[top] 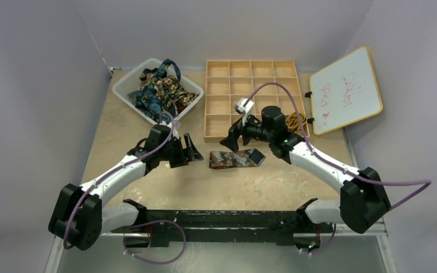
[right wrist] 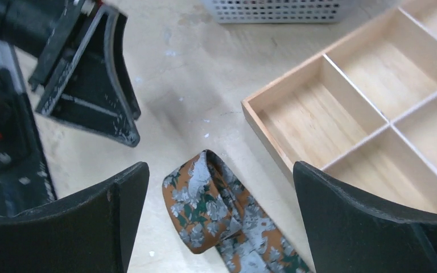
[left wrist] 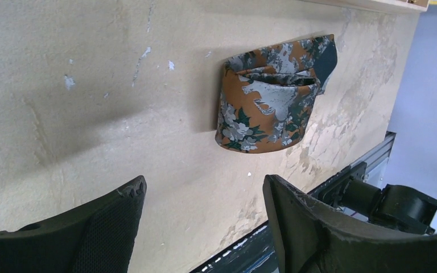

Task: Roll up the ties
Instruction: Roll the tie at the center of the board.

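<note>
A: Where was the tie [top: 236, 158]?
B: Folded flat mid-counter [top: 205, 185], just in front of the tray [top: 207, 102], nearer its left corner.
A: State of the left end effector [top: 190, 149]?
B: Fingers were apart with nothing between them. It sat just left of the tie, not touching.
A: And the right end effector [top: 233, 139]?
B: Spread wide too, empty, hanging over the tie's far side.
A: Other ties [top: 159, 91]?
B: Heaped in the basket [top: 126, 85] at the counter's far-left corner.
</note>
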Tool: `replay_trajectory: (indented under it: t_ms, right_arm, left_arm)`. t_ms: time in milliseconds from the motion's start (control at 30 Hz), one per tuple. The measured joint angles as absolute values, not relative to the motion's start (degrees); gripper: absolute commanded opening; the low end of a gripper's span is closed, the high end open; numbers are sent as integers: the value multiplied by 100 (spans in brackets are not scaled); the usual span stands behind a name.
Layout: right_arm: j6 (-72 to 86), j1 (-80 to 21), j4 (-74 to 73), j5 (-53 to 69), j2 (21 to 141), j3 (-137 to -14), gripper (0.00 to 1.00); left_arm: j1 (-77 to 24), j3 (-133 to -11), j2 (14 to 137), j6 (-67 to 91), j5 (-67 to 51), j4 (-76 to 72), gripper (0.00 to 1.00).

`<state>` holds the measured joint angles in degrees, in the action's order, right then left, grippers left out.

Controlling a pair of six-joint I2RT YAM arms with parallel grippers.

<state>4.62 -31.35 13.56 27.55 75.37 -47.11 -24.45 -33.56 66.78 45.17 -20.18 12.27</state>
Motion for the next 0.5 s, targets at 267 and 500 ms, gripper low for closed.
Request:
replay_trajectory:
  t_ms: [267,500]
  right_arm:
    - [-2366,-3986,193,2530,8066,-4908,99]
    - [-3288,-4281,-530,2502,8611,-5231,99]
  left_arm:
    - [-2344,-3275,6504,4469,-1968,1398,74]
    - [-2327,-3100,6235,4431,-1946,1483,74]
